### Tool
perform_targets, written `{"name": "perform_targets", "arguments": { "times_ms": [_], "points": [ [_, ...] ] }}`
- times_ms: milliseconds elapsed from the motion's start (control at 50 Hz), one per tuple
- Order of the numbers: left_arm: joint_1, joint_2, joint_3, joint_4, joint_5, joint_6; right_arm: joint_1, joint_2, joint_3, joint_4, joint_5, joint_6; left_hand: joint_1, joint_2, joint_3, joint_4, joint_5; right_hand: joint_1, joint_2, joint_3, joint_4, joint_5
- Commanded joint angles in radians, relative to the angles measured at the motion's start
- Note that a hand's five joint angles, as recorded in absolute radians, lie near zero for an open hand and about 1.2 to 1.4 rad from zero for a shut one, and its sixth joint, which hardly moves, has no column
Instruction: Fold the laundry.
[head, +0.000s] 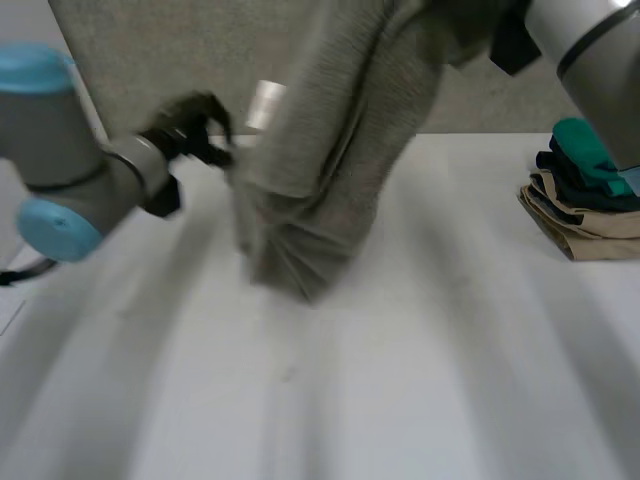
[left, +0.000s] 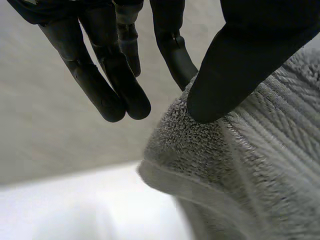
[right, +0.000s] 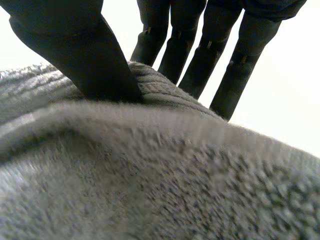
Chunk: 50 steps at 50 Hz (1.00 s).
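The towel (head: 330, 180) hangs bunched above the table (head: 420, 390), well apart from the folded stack (head: 585, 200), right hand (right: 90, 55) pinching its top edge, left hand (left: 240, 60) pinching the edge away from the stack, so I'd say that stack's done and this piece isn't folded at all yet.

Grey arm (head: 70, 150) with light-blue caps (head: 55, 228) carries the matte black left hand (left: 117, 75).

No legible text, number or brand mark in any view. A pale tag (head: 265, 105) on the grey towel (head: 330, 200) (upper part, near its edge) is too blurred to read.
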Motion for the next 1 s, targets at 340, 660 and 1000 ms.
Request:
{"name": "perform_targets", "arguments": {
  "times_ms": [340,660,1000],
  "points": [
    [-0.088,0.042,-0.453,0.138,-0.115,0.394,-0.076,0.431,0.135,0.213,0.108,-0.348,0.148,0.864,0.140,0.131,0.178,0.284,0.222,0.207,0.198,0.240],
    [-0.088,0.111,-0.397,-0.008,-0.143,0.408,-0.074,0.371,0.161,0.151,0.164,-0.488,-0.809,-0.094,-0.818,-0.827,-0.780,-0.585,-0.646,-0.662,-0.671,-0.629],
    [0.080,0.237,-0.431,0.013,-0.017,0.398,0.111,0.164,0.476,0.094,0.094,-1.086,-0.889,-0.173,-0.898,-0.906,-0.859,-0.644,-0.706,-0.721,-0.731,-0.688]
  ]
}}
